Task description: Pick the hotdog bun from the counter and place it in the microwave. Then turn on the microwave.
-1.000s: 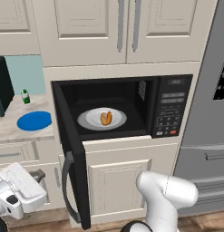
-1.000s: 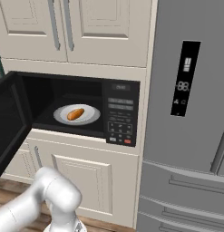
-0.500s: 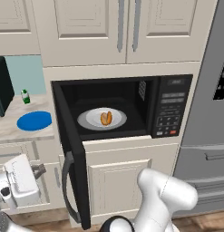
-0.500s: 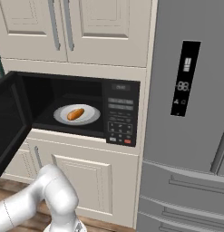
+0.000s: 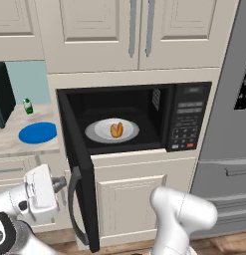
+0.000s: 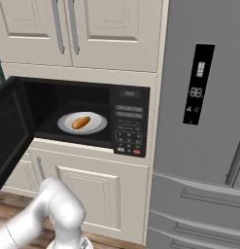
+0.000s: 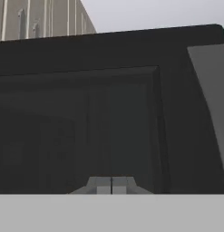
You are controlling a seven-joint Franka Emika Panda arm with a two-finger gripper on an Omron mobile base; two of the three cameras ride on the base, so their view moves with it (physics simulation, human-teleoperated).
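The hotdog bun (image 5: 116, 129) (image 6: 81, 122) lies on the white round plate (image 5: 100, 131) (image 6: 95, 124) inside the microwave (image 5: 189, 119) (image 6: 129, 121). The microwave door (image 5: 79, 164) (image 6: 9, 131) stands swung open to the left. My gripper (image 5: 59, 184) sits low at the left, just outside the door beside its vertical handle (image 5: 71, 199). In the hand view the fingertips (image 7: 111, 185) are pressed together, shut on nothing, close in front of the door's dark glass (image 7: 109, 127). The beige counter (image 5: 10, 143) is at the left.
A round blue plate (image 5: 38, 132), a small green bottle (image 5: 28, 105) and a dark green appliance (image 5: 2, 99) stand on the counter. A grey fridge (image 6: 204, 126) rises right of the microwave. Cream cabinets are above and below it.
My hand has risen and moved right, closer to the outside of the open door. The bun, plate and door stay put.
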